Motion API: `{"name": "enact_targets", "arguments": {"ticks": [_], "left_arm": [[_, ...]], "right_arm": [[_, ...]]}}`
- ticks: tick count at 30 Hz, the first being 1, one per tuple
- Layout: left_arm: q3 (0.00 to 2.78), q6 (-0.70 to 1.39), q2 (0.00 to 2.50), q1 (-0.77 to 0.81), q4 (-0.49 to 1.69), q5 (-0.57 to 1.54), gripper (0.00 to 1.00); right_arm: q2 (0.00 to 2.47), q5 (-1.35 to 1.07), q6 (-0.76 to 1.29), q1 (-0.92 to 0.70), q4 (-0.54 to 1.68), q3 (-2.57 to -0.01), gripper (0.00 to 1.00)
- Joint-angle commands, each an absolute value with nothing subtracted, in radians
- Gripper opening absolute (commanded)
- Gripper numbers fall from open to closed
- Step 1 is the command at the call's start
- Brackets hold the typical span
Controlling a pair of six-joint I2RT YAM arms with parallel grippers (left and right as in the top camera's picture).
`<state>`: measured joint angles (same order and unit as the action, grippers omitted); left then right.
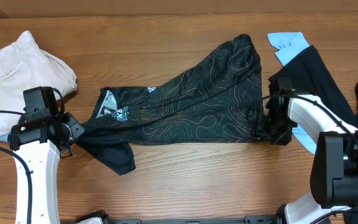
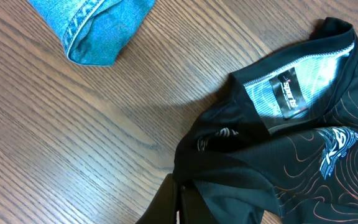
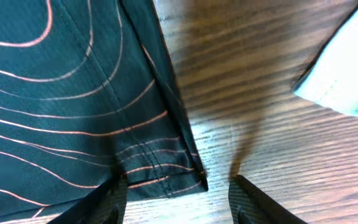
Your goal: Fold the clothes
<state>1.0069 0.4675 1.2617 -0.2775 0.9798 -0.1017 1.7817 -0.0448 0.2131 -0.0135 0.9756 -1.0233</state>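
Overhead view: the jersey (image 1: 191,99) is laid out across the middle of the surface (image 1: 166,37), with the collar end to the left and the hem to the right. The left claw (image 1: 73,134) is clenched on bunched sleeve fabric beside the collar. In the left wrist view the black cloth is seen gathered to a point at the lower edge, and the collar label (image 2: 289,93) is exposed just beyond it. This grip is judged to anchor one end so that the cloth can be drawn taut. The right claw (image 1: 271,127) is released. In the right wrist view its fingers are spread to either side of the hem corner (image 3: 188,177), low over the wood, and nothing is gripped. It is judged to be positioned for a pinch on that corner, which is the step in hand; no fold is made yet. A white garment (image 1: 23,68), a light-blue garment (image 1: 288,43) and a black garment (image 1: 319,81) are placed at the edges, clear of the jersey's centre.
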Motion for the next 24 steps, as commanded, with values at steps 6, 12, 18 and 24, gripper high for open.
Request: {"name": "enact_targets", "arguments": {"ticks": [6,12,18,24], "left_arm": [[1.016,0.456,1.264,-0.281,0.979,-0.103,0.04],[1.016,0.456,1.264,-0.281,0.979,-0.103,0.04],[1.017,0.456,1.264,-0.281,0.979,-0.077,0.04],[1.060,0.445,1.258,-0.281,0.988,-0.047,0.04]], "right_arm": [[1.783,-0.100,0.220,-0.012,0.939,-1.000,0.47],[1.783,-0.107,0.220,-0.012,0.924,-0.970,0.16],[1.781,-0.115,0.221,-0.012,0.923,-0.984,0.04],[1.703,-0.141,0.220,-0.012,1.062,-1.173,0.04]]}}
